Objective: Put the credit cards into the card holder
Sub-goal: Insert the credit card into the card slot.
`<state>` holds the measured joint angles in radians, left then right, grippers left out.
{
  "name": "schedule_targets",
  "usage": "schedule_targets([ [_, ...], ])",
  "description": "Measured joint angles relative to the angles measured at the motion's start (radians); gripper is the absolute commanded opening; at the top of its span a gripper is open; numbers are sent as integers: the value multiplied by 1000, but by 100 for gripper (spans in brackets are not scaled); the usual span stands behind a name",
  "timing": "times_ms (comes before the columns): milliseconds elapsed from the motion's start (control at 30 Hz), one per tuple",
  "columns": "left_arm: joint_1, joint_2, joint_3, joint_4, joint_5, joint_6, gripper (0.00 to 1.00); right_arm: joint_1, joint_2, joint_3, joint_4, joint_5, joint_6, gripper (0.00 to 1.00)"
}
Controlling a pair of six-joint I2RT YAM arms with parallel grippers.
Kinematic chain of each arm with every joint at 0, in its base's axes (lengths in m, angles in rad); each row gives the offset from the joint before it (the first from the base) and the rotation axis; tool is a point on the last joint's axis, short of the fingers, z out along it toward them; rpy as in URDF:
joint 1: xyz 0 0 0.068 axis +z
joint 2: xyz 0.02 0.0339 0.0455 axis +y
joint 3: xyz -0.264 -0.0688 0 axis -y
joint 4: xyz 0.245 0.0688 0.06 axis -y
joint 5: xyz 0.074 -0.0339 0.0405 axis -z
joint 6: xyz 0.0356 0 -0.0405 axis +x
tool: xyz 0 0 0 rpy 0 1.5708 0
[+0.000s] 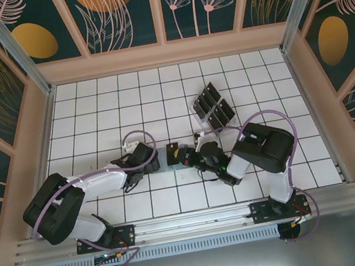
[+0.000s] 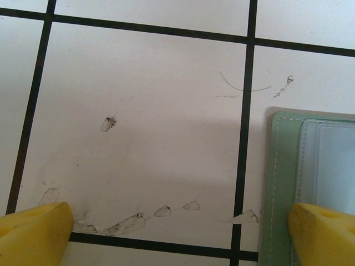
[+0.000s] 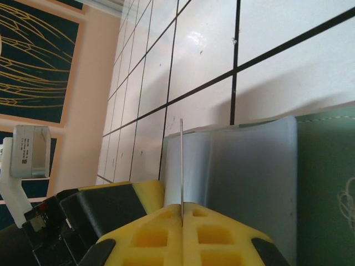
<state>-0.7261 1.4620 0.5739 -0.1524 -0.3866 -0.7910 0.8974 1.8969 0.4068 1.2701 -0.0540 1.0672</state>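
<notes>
1. Right wrist view: the right arm's jaws are clamped shut on one of the credit cards (image 3: 181, 160), seen edge-on as a thin straight line coming out from between the yellow fingers (image 3: 147, 199). Only one end of it sits in the grip, so a push against anything stiff could make it pivot or slide out.
2. Just beyond that card lies the card holder (image 3: 324, 183), flat on the table (image 3: 266, 50), with its translucent pocket (image 3: 244, 183) nearest the card. The pocket looks almost flat, and I cannot tell whether its mouth gapes at all. If the card's leading edge meets the pocket's face or lip rather than the slit, it will likely skate over the top or buckle the plastic.
3. Left wrist view: the left arm's jaws stand wide open, with one yellow fingertip (image 2: 324, 233) over the holder's edge and the other (image 2: 33, 233) over bare tile. I cannot tell whether that fingertip presses on the holder or merely hovers. If it is not pinning it, the light holder will probably slide across the glossy tile when the card pushes in.
4. Top external view: both arms meet near the table's middle, wrists close together. A careless advance risks the right fingers knocking the left.
5. The other cards (image 1: 218, 110) stand in a clear tray (image 1: 196, 110) farther up the table, well apart from the holder. A wide swing of the right arm could topple it.
</notes>
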Motion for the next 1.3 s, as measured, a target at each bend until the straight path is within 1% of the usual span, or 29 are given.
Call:
schedule_targets([
  [433,0,0,0,0,0,0,99,-6,31,-20,59,0,56,0],
  [933,0,0,-2,3,0,0,99,-6,61,-30,84,-2,102,0],
  [1300,0,0,-6,11,-1,0,99,-6,77,-17,97,-26,118,0],
])
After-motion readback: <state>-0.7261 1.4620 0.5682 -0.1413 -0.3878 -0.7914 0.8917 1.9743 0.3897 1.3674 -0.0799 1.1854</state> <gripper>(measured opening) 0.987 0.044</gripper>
